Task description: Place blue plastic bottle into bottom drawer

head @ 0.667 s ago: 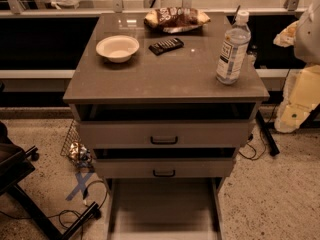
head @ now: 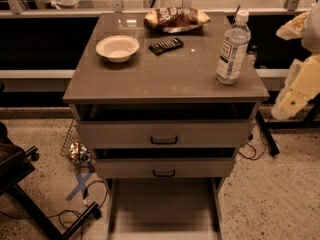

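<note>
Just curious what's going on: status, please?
Hand raised at right, beside cabinet, apart from bottle. Bottle upright on top, right edge. Bottom drawer open, unblocked.

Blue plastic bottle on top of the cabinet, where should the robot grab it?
Probably around its middle, at the label. The blue plastic bottle stands upright near the right edge of the cabinet top, and its sides there are round and straight, while the cap is narrow. Coming from the right looks best: the hand is on that side, apart from it, and the bowl is far off.
</note>
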`<state>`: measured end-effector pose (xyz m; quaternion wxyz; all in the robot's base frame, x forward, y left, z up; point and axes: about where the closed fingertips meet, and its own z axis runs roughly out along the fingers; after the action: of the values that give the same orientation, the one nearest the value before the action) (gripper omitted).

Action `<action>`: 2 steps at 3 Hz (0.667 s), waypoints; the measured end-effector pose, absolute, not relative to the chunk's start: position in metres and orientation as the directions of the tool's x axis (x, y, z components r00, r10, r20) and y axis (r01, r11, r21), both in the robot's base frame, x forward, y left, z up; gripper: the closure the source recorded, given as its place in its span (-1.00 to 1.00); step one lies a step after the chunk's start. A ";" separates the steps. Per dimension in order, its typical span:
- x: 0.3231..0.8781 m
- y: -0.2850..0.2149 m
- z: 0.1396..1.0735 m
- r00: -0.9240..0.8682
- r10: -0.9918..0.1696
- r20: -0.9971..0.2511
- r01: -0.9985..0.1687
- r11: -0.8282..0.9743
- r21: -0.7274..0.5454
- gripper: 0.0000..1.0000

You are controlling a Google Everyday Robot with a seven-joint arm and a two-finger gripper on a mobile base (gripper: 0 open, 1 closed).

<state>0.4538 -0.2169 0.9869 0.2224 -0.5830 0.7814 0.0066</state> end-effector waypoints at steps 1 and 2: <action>0.487 -0.223 0.997 -0.237 -0.798 -0.554 -0.886 0.411 -0.213 -1.00; 0.526 -0.226 1.000 -0.218 -0.655 -0.723 -0.862 0.476 -0.172 -1.00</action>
<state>0.5257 -0.2259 1.0000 0.3841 -0.4936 0.7686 0.1347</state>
